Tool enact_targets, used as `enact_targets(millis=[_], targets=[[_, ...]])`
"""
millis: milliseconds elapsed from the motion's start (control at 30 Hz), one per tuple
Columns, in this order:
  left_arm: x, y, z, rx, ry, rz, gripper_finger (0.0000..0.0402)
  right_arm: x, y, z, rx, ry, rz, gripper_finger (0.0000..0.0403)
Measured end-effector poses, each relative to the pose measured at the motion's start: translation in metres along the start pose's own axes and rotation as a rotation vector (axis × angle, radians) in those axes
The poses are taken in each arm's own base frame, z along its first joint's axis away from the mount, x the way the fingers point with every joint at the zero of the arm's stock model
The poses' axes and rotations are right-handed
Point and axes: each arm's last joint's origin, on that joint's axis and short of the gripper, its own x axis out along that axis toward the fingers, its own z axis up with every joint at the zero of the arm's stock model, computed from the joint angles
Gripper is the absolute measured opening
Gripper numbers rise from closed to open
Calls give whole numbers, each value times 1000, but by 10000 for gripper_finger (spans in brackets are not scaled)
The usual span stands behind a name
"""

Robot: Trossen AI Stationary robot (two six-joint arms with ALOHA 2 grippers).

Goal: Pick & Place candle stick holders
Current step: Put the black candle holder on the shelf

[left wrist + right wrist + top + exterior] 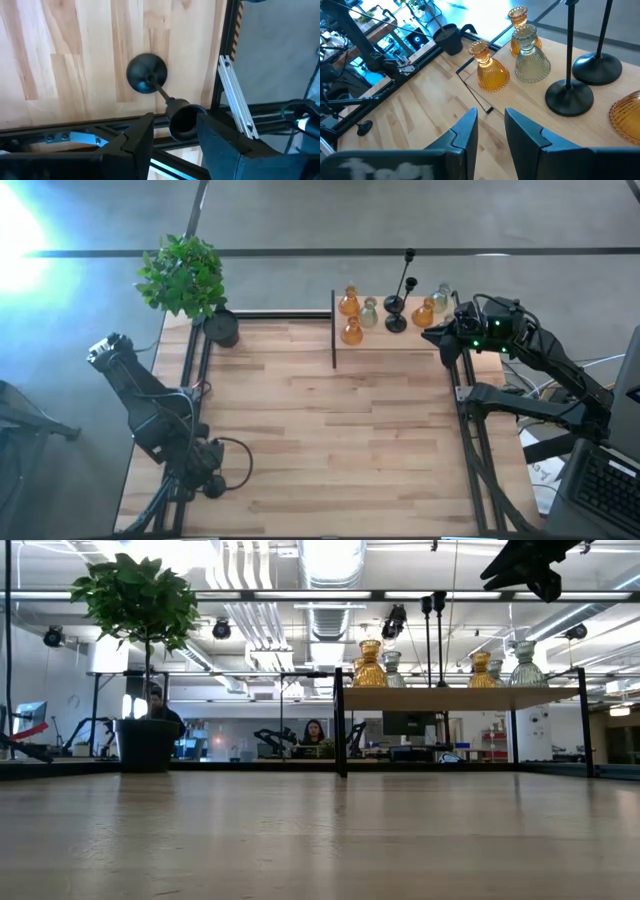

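Seven candle stick holders point(385, 312) stand together on the raised shelf point(400, 340) at the table's far right, three amber, two pale and two black stemmed ones among them. One more black holder point(147, 74) stands on the wood at the near left, its cup between the spread, released fingers of the left gripper point(175, 134), so most look placed and this one is left, though I cannot tell which way it goes. The right gripper point(490, 131) hovers empty beside the shelf with its fingers a little apart, and the potted plant point(185, 278) at the far left stands well clear.
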Motion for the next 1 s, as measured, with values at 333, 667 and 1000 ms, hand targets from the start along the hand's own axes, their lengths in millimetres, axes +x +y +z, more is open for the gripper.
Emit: enact_targets(millis=[333, 667, 1000], targets=[[19, 6, -2, -10, 71, -3, 154, 0, 0, 0, 3, 0, 0, 90], [31, 10, -4, 18, 107, -7, 109, 0, 0, 1, 14, -7, 3, 89], [21, 11, 3, 13, 79, -39, 17, 0, 1, 1, 51, -10, 11, 77]])
